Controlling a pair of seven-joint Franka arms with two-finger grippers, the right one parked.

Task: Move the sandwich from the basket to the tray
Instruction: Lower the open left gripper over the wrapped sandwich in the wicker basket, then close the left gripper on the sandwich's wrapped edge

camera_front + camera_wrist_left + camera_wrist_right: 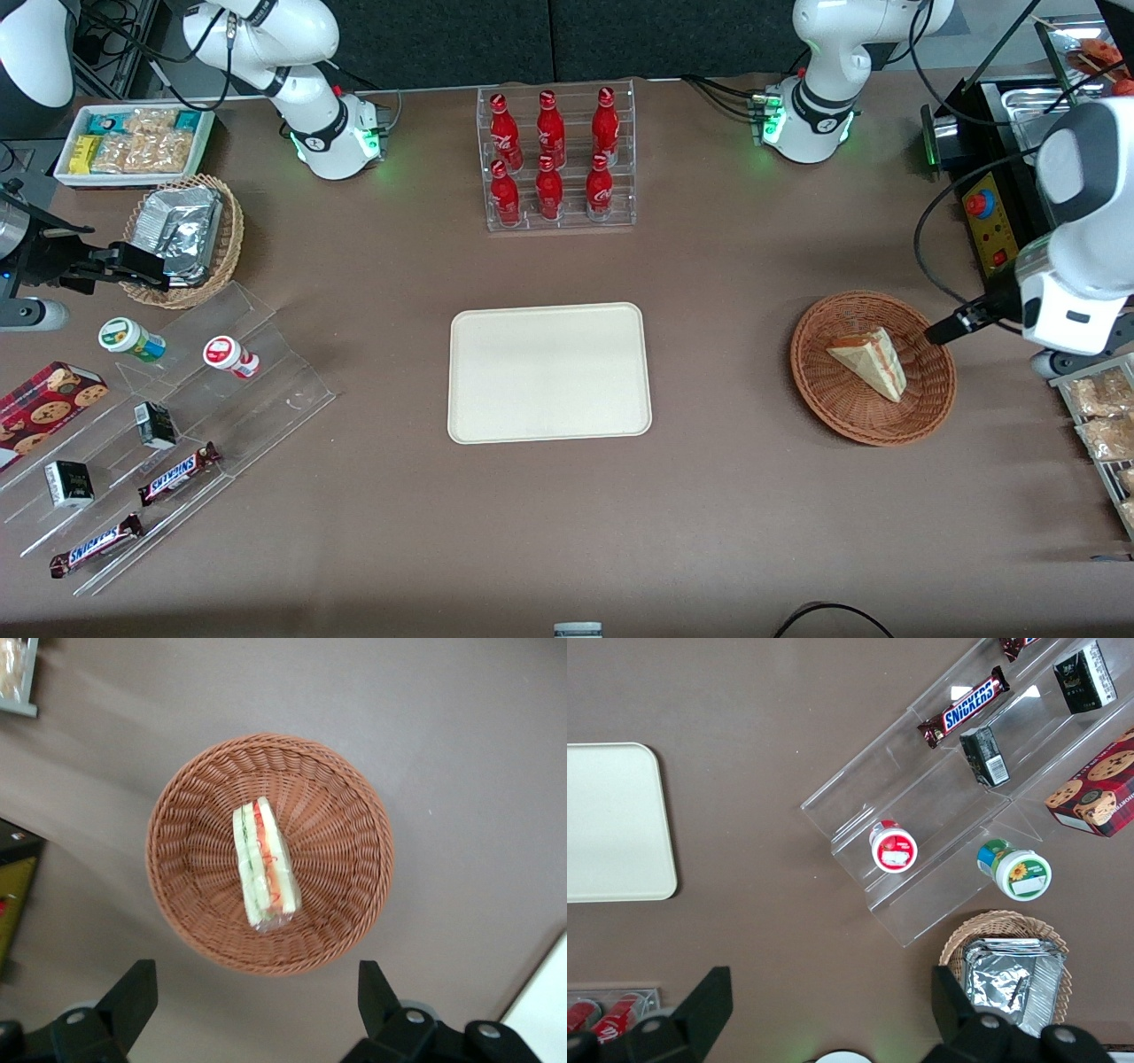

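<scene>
The pincer (252, 1010) hangs wide open (holding nothing) above the basket (354, 904), where the sandwich (264, 864) lies.

A robotics lab staged as a snack counter: two white Franka arms are bolted at the far edge of a brown table (709, 496), cables trailing. Between their bases stands a clear rack of red cola bottles (556, 159); acrylic display steps (177, 425) with chocolate bars sit toward the parked arm's end, near a box of snack packets (133, 142).
</scene>
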